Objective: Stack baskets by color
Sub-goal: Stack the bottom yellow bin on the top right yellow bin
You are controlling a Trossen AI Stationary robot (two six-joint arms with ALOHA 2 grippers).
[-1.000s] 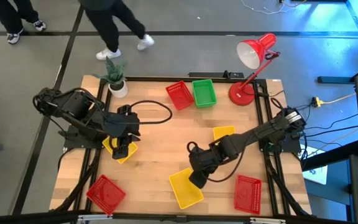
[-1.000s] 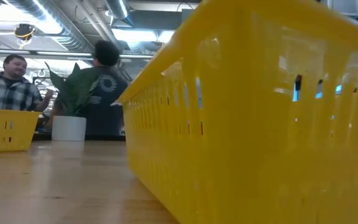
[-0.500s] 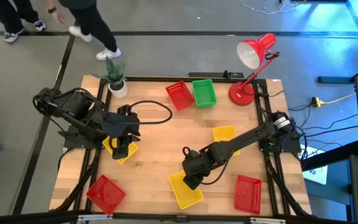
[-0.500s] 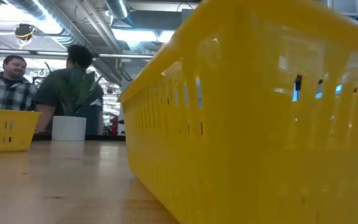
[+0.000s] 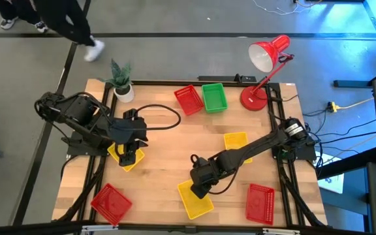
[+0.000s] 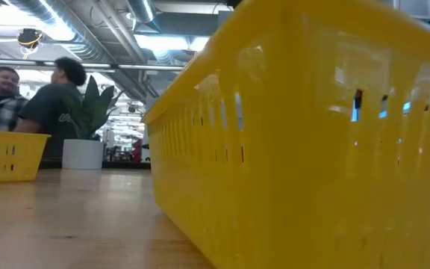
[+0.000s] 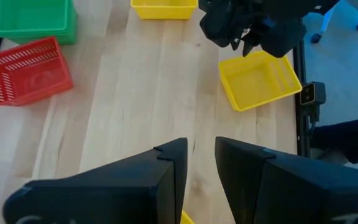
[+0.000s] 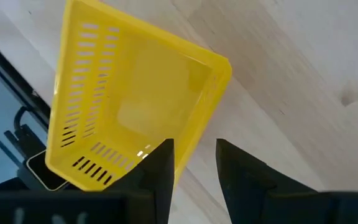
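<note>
A yellow basket (image 5: pixel 196 202) sits near the table's front edge and fills the low view (image 6: pixel 312 149). My right gripper (image 5: pixel 198 188) hangs over its far end, open. In the right wrist view (image 8: pixel 194 163) one finger stands inside the basket's long wall (image 8: pixel 207 106) and one outside; I cannot tell whether they touch it. My left gripper (image 5: pixel 128 154) waits open, high above a second yellow basket (image 5: pixel 124 159) that rests on the table at the left (image 6: pixel 6 157). A third yellow basket (image 5: pixel 235 140) lies right of centre.
A red basket (image 5: pixel 188 100) and a green basket (image 5: pixel 214 97) stand side by side at the far edge. Two more red baskets (image 5: pixel 111 201) (image 5: pixel 261 203) lie at the near corners. A potted plant (image 5: pixel 121 85) and a red lamp (image 5: pixel 266 62) stand at the back. People walk beyond the table.
My right gripper has sunk toward the near yellow basket and shifted slightly toward the table's left edge, rolling a little. The basket has stayed where it was. A person has walked leftward behind the table.
</note>
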